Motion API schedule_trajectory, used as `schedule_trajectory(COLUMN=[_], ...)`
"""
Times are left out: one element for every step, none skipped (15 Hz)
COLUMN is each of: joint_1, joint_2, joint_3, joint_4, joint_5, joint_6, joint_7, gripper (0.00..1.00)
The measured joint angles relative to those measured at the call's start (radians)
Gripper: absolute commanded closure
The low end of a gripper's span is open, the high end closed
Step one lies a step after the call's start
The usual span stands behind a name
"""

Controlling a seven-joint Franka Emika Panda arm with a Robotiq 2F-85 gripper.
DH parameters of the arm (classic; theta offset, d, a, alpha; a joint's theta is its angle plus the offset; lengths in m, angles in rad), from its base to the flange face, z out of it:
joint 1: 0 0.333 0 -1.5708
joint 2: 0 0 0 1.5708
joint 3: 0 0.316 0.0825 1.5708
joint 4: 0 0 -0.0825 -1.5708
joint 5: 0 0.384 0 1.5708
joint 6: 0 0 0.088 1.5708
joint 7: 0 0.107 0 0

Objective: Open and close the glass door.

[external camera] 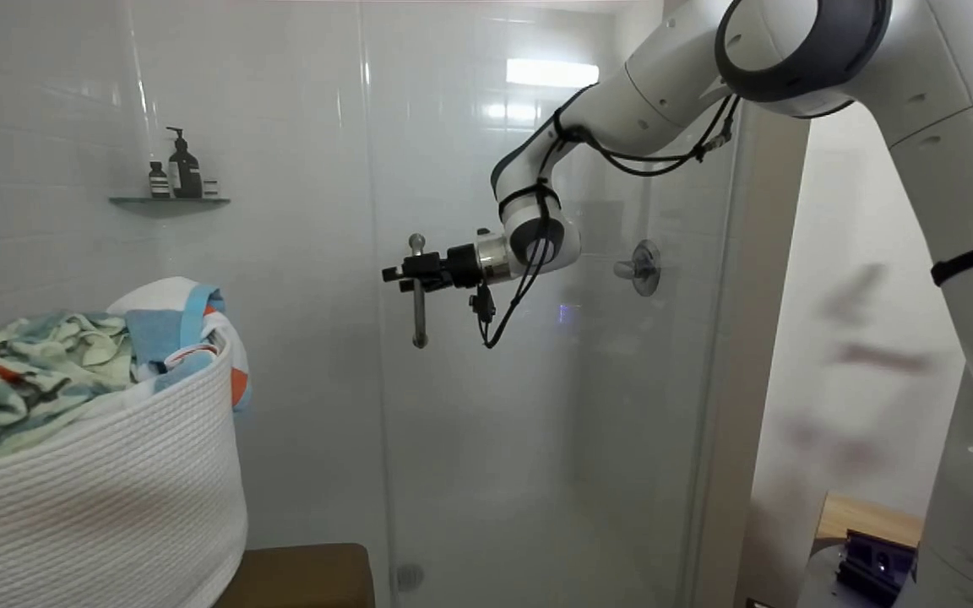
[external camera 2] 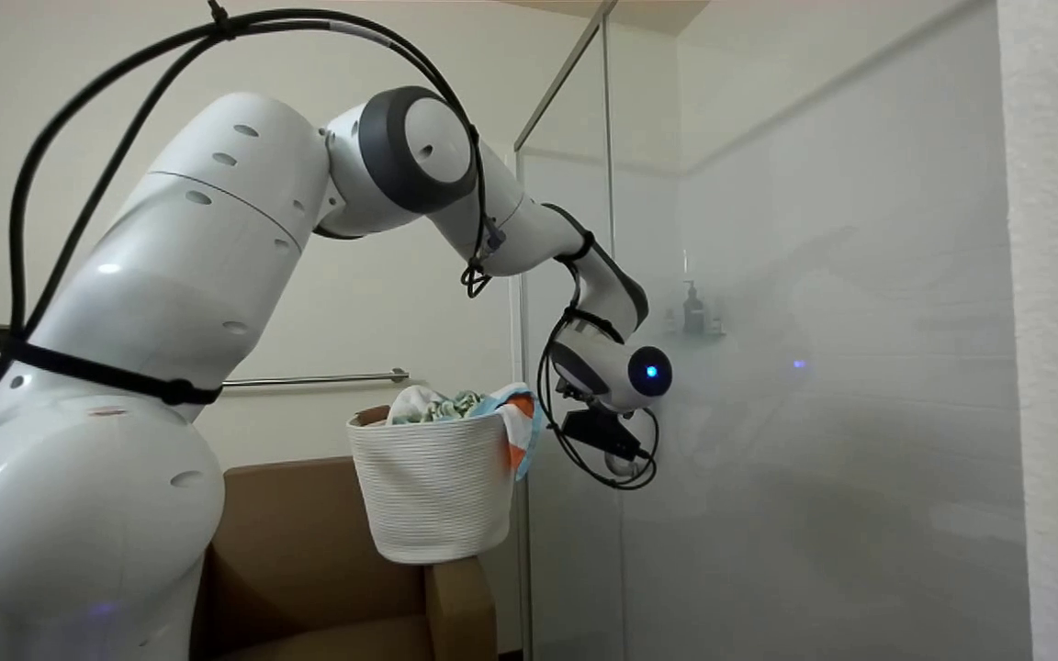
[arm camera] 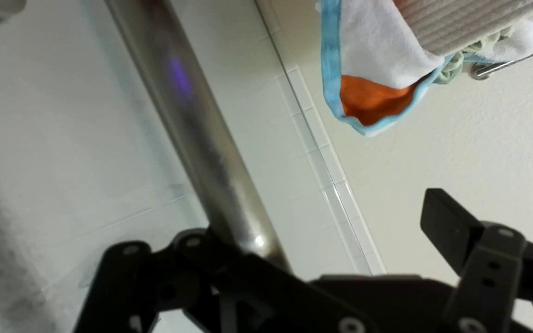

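Observation:
The glass door [external camera: 486,439] is a tall clear panel, also visible in an exterior view [external camera 2: 823,514]. It looks about in line with the plain glass panel beside it. Its vertical silver bar handle [external camera: 419,321] crosses the wrist view diagonally [arm camera: 197,125]. My gripper [external camera: 402,274] is at the handle, around its upper-middle part. In the wrist view my gripper [arm camera: 326,231] has its fingers wide apart. The bar lies close to the left finger, well away from the right one. The left fingertip is hidden, so I cannot tell whether it touches the bar.
A white basket [external camera: 115,498] of towels stands left of the door, on a brown armchair [external camera 2: 309,551]; its hanging towel [arm camera: 373,92] shows in the wrist view. Inside the shower are a corner shelf [external camera: 170,201] with bottles and a metal valve [external camera: 645,268]. A towel rail [external camera 2: 318,379] runs behind.

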Motion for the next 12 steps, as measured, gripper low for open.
schedule_trajectory(joint_1=[0.006, 0.013, 0.021, 0.029, 0.037, 0.046, 0.052, 0.058, 0.064, 0.069, 0.075, 0.078], joint_2=[-0.007, -0.017, -0.032, -0.050, -0.070, -0.089, -0.114, -0.139, -0.165, -0.189, -0.214, -0.239], joint_3=[-0.003, -0.005, -0.007, -0.008, -0.009, -0.009, -0.009, -0.010, -0.010, -0.009, -0.010, -0.009], joint_4=[-0.010, -0.024, -0.046, -0.072, -0.102, -0.132, -0.166, -0.200, -0.234, -0.266, -0.299, -0.331], joint_5=[0.000, 0.001, 0.001, 0.001, 0.001, 0.001, 0.001, 0.001, 0.001, 0.001, 0.001, 0.001], joint_6=[0.000, 0.000, 0.000, 0.000, 0.000, 0.000, 0.000, 0.000, -0.001, -0.001, -0.001, -0.003], joint_7=[0.000, 0.000, 0.000, 0.000, 0.000, 0.000, 0.000, -0.003, -0.009, -0.014, -0.019, -0.024], gripper=[0.00, 0.00, 0.00, 0.00, 0.00, 0.00, 0.00, 0.00, 0.00, 0.00, 0.00, 0.00])
